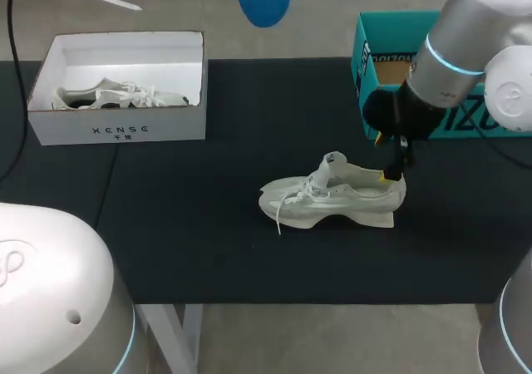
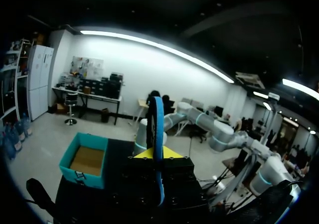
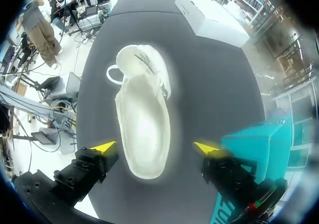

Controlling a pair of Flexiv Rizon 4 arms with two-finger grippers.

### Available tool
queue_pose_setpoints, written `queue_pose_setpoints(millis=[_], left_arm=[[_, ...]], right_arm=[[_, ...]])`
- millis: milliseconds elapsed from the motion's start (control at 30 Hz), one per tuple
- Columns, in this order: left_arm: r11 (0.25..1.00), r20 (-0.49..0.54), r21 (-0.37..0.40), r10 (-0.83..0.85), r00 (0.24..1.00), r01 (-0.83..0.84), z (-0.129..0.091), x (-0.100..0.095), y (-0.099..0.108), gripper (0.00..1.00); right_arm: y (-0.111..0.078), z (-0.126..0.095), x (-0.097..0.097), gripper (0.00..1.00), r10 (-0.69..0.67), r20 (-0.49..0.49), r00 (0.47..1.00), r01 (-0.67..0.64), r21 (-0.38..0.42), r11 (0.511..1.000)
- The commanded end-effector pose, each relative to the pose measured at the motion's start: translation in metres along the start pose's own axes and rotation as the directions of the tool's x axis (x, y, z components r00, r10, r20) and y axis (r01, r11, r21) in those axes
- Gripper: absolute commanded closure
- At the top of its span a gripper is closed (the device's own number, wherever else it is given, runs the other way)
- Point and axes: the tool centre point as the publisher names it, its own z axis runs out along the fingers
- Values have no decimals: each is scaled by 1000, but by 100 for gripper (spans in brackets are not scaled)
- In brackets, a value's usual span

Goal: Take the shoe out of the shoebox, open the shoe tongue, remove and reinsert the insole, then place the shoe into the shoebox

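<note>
You can see print in two places from the head view. There is a short line of dark letters on the front wall of the white shoebox [image 1: 116, 129], and larger dark lettering on the side of the teal box [image 1: 363, 66], mostly hidden behind the right arm. The raised tongue [image 3: 145, 59] also carries a small printed patch, too small to make out.

You have two boxes, well apart at the far side of the black mat [image 1: 208, 241]. The white shoebox holds the second shoe [image 1: 120, 96], white and laced. The teal box shows its brown inner floor in the left wrist view.

Counted, there are two white shoes, two boxes and one blue insole [image 2: 157, 119].

The shoe [image 1: 332, 195] you are working on stands on its sole near the middle of the mat, outside both boxes, with its toe toward the white shoebox and its tongue lifted.

Your right claw [image 3: 155, 148] hangs over the heel with its yellow tips spread wide, one on each side of the shoe and neither touching it.

Your left claw [image 2: 158, 153] is raised off the table and is clenched on the blue insole, which stands edge-on between its tips.
</note>
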Motion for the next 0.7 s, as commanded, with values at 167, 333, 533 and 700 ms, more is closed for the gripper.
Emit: queue_pose_setpoints(millis=[167,333,533,700], left_arm=[[1000,1,-1,0,1000,0,0,0,0,100],[1000,1,-1,0,1000,0,0,0,0,100],[1000,1,-1,0,1000,0,0,0,0,100],[1000,1,-1,0,1000,0,0,0,0,100]], right_arm=[[8,31,-11,0,-11,-20,1000,11,-8,1000],[8,43,-14,0,-9,-36,999,9,-11,1000],[5,55,-15,0,3,-25,1000,-4,-7,1000],[4,65,-15,0,15,-34,999,-15,1,1000]])
